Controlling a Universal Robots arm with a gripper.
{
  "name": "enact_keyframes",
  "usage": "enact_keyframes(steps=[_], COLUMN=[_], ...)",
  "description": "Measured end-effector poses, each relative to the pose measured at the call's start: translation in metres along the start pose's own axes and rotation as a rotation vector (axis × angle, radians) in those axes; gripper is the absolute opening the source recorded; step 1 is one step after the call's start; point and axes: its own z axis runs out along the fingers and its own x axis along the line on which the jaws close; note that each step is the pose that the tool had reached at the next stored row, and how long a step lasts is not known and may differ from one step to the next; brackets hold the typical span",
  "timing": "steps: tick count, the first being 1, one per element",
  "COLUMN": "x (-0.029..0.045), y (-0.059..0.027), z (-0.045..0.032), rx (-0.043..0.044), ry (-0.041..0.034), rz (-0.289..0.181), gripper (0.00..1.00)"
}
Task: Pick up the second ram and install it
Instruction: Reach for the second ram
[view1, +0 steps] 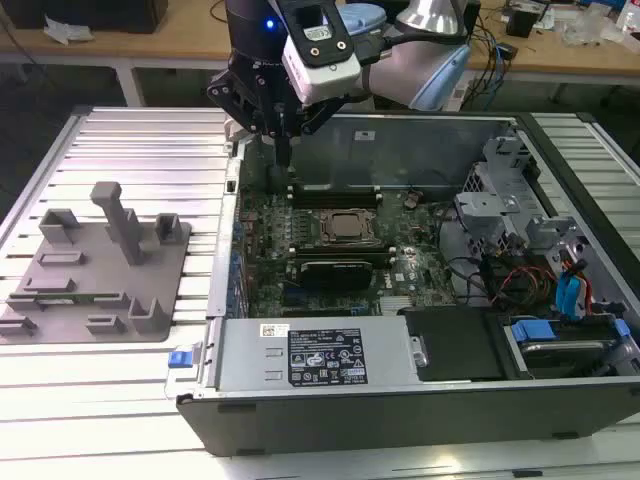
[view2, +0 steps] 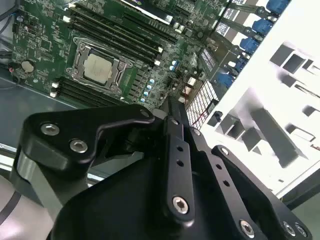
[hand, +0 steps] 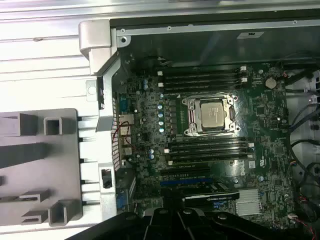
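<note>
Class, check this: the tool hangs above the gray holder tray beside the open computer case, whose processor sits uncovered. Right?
Not quite. In the exterior view the tool hangs above the motherboard inside the open computer case, not above the gray holder tray beside it. The processor does sit uncovered.

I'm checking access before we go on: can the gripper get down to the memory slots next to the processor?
Probably yes. The case is open on top, and the gripper hangs close above the slots beside the processor, with nothing visible between them.

Arm (view1: 420, 55) angled down, jaws closed
</note>
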Motion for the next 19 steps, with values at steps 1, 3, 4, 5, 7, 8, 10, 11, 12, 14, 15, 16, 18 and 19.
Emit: enact_keyframes(steps=[1, 3, 4, 5, 7, 8, 10, 11, 12, 14, 15, 16, 18, 19], x=[0.0000, 0.0000, 0.0000, 0.0000, 0.0000, 0.0004, 0.0034, 0.0038, 0.0045, 0.0060, 0.0067, 0.0073, 0.0092, 0.0105], y=[0.0000, 0.0000, 0.0000, 0.0000, 0.0000, 0.0000, -0.0002, -0.0002, -0.0003, -0.0005, -0.0005, -0.0005, -0.0007, -0.0008], z=[0.0000, 0.0000, 0.0000, 0.0000, 0.0000, 0.0000, -0.0001, -0.0001, -0.0001, -0.0002, -0.0002, -0.0002, -0.0002, -0.0003], rx=[0.0000, 0.0000, 0.0000, 0.0000, 0.0000, 0.0000, 0.0000, 0.0000, 0.0000, 0.0000, 0.0000, 0.0000, 0.0000, 0.0001], ry=[0.0000, 0.0000, 0.0000, 0.0000, 0.0000, 0.0000, 0.0000, -0.0001, -0.0001, -0.0001, -0.0001, -0.0001, -0.0001, 0.0000], rz=[0.000, 0.000, 0.000, 0.000, 0.000, 0.000, 0.000, 0.000, 0.000, 0.000, 0.000, 0.000, 0.000, 0.000], gripper=[0.08, 0.08, 0.08, 0.08, 0.08, 0.08, 0.08, 0.08, 0.08, 0.08, 0.08, 0.08, 0.08, 0.08])
